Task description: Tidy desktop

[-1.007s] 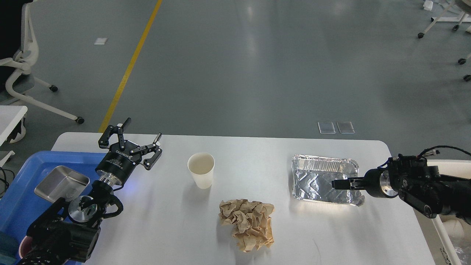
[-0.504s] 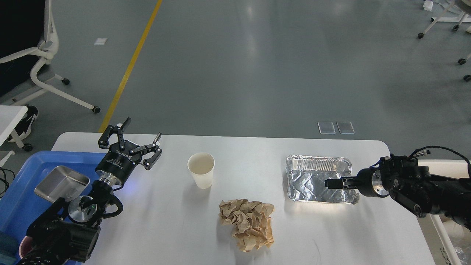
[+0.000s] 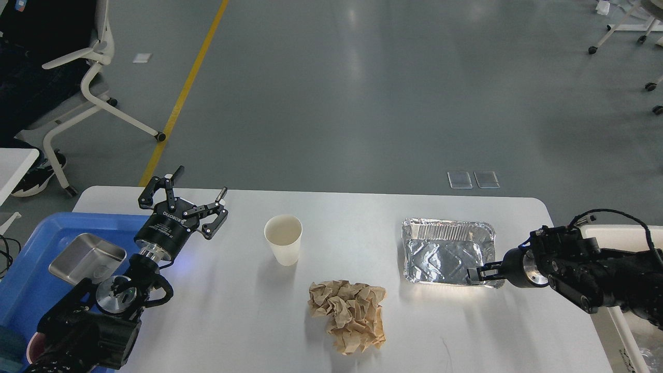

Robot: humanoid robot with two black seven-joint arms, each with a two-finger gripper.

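Observation:
The white desktop point(image 3: 243, 321) holds a white paper cup point(image 3: 283, 239) standing upright, a crumpled ball of brown paper point(image 3: 348, 316) nearer the front, and an empty foil tray point(image 3: 445, 252) lying flat to the right. My left gripper point(image 3: 201, 186) hovers open above the table's back left, empty, left of the cup. My right gripper point(image 3: 475, 274) comes in from the right with its tips at the foil tray's near right corner. Its fingers are thin and dark, and I cannot make out whether they pinch the rim.
A blue plastic bin point(image 3: 28, 290) at the left edge holds a small steel tray point(image 3: 87, 257). A white bin point(image 3: 619, 233) sits beyond the table's right edge under my right arm. An office chair point(image 3: 98, 93) and a small white table corner point(image 3: 13, 163) stand at the far left.
The foil tray shifted left with my right gripper, then stayed put. The gripper has since drawn back toward the tray's near right corner. The chair rolled right. My left arm held still.

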